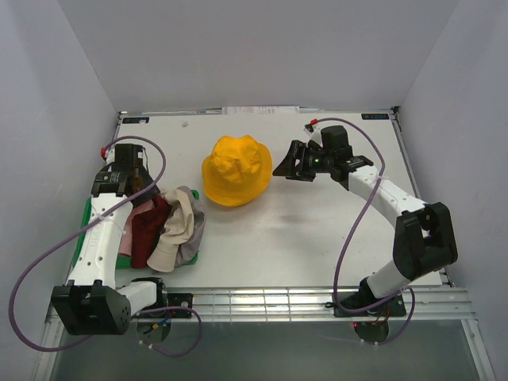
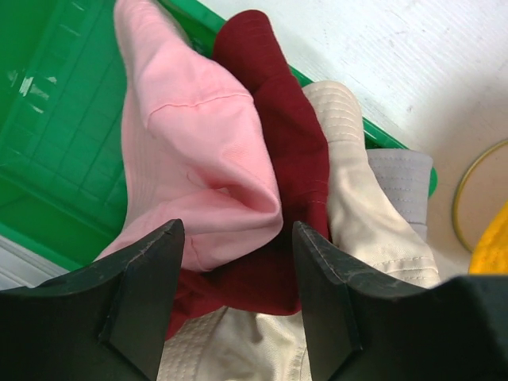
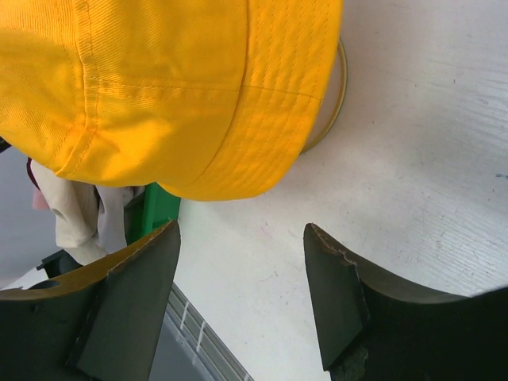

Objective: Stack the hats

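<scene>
In the top external view we look steeply down from above and behind the 2 arm bases (image 1: 155,298), far enough to take in the whole table (image 1: 317,230). Our left wrist view faces down past its own fingers (image 2: 147,294), very near the pink hat (image 2: 198,151) and green tray (image 2: 48,119). Our right wrist view sits low, close beside the yellow hat (image 3: 159,79). All 3 views share that yellow hat.

Bright, even overhead light leaves only a faint soft shadow beside the yellow hat (image 1: 234,171) on the white bench (image 1: 317,238). The wrist views show fabric weave sharply, while the left pincer (image 2: 235,238), close to the lens, looks dark and slightly soft.
</scene>
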{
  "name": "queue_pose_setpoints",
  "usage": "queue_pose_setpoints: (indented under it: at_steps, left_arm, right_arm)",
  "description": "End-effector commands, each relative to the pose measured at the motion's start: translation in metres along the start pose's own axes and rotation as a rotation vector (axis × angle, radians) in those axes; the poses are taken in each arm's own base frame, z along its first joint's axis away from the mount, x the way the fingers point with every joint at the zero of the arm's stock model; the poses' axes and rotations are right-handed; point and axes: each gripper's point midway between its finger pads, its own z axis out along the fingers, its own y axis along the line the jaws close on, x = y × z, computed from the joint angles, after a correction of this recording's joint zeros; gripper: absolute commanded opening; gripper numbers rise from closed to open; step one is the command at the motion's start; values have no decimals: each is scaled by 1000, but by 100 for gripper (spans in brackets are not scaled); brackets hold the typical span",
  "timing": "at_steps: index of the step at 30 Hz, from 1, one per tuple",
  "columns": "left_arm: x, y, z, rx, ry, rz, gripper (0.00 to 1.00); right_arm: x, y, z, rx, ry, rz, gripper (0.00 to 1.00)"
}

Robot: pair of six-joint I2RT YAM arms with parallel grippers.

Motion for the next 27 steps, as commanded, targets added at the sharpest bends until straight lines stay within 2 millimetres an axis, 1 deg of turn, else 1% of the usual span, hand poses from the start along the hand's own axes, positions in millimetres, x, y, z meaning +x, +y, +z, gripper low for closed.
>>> queue_pose_setpoints:
  at_steps: [1,2,8,11,14,15,16,18,19,20,22,23,25,26,27]
  left_arm:
    - [-5,-5,3,50,-5,7,68]
    - [-6,-2,6,37,-3,0,69]
    - [-9,-1,11,9,1,7,68]
    - [-6,-1,15,0,16,13,65]
    - [0,-1,20,2,35,25,58]
    - [1,-2,21,4,39,29,55]
    - [3,-1,22,4,45,33,48]
    - [4,-1,22,5,45,44,40]
    - [3,0,21,4,41,45,34]
    - [2,0,20,9,38,57,22]
    - [0,1,16,11,32,62,10]
    - [-5,0,13,15,21,68,0]
    - [-9,1,6,21,10,74,0]
    - [-13,2,1,23,-2,75,0]
    - [-21,2,-7,29,-22,80,0]
  right_arm:
    - [-5,11,-11,-31,-17,-46,69]
    - [-4,11,-11,-29,-15,-48,69]
    - [0,8,-10,-27,-3,-52,69]
    - [1,8,-9,-31,1,-48,69]
    - [2,9,-9,-36,5,-40,68]
    - [0,9,-10,-33,-4,-43,68]
    - [0,9,-10,-31,-8,-41,67]
    - [-1,11,-11,-37,-13,-31,66]
    - [-1,11,-11,-40,-18,-29,65]
    - [-1,12,-11,-41,-21,-25,65]
    - [-3,14,-11,-46,-30,-12,63]
    - [-4,15,-12,-48,-33,-6,63]
    - [-6,18,-13,-53,-38,-6,61]
    - [-9,20,-13,-56,-43,-11,60]
    - [-10,21,-13,-52,-46,-11,59]
